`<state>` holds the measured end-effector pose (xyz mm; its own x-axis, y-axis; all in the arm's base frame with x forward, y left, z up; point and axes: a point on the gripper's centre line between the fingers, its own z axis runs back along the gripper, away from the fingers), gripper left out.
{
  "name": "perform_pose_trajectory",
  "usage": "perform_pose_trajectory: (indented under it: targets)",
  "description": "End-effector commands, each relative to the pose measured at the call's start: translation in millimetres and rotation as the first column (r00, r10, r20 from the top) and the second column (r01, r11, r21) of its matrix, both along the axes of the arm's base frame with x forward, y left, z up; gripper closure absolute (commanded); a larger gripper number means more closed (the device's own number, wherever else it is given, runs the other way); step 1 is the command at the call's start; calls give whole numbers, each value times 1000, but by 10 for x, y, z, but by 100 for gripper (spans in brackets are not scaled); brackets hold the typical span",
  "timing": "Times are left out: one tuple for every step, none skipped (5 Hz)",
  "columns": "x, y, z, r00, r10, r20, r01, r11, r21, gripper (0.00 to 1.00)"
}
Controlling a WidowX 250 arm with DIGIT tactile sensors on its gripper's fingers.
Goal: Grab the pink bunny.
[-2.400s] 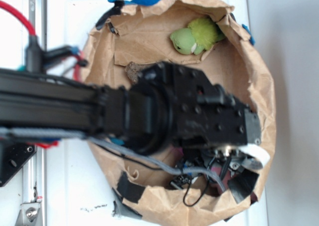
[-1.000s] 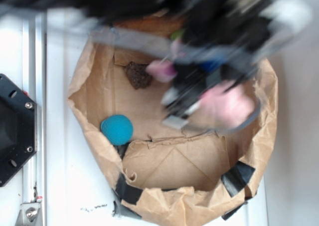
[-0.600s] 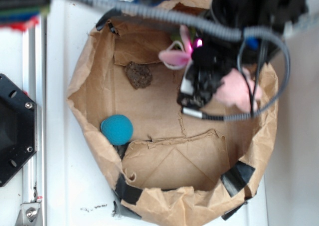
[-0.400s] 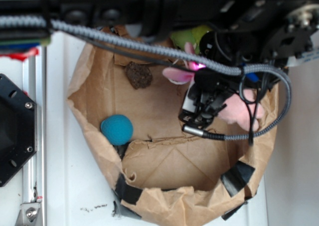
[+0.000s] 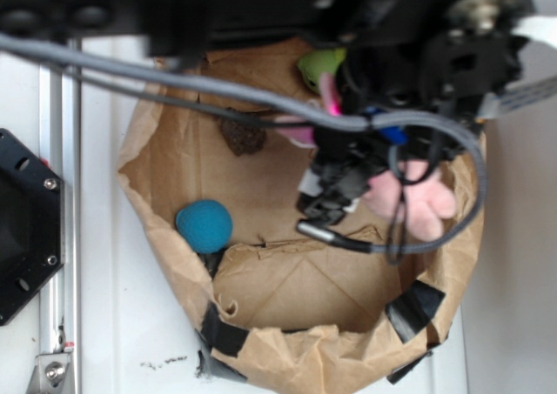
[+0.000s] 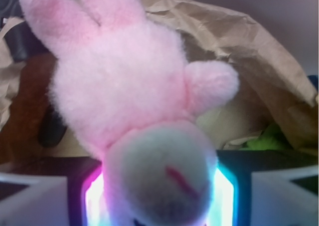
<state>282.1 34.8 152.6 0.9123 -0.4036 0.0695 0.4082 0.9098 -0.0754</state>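
Pink bunny (image 6: 134, 101) sits head-first between gripper (image 6: 159, 196) fingers, clamped at the face, body running straight out ahead (paper bag (image 6: 239, 51) beyond)

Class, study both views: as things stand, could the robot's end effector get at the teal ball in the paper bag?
Probably not yet: the end effector appears occupied by the pink bunny. Otherwise the teal ball lies uncovered in the paper bag.

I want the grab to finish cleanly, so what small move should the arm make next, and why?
Probably a short, straight lift with the claw kept shut. The wrist view shows the pink bunny filling the frame, its pale face between the white fingers, so it looks gripped. Its body hangs near the paper bag's wall, so rising should avoid snagging it.
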Motion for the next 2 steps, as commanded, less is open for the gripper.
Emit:
perform_pose_trajectory:
  targets:
    - [-190, -70, 126, 996, -21, 91, 20, 1000, 14, 100]
    - [-154, -95, 117, 994, -7, 106, 1, 999, 49, 100]
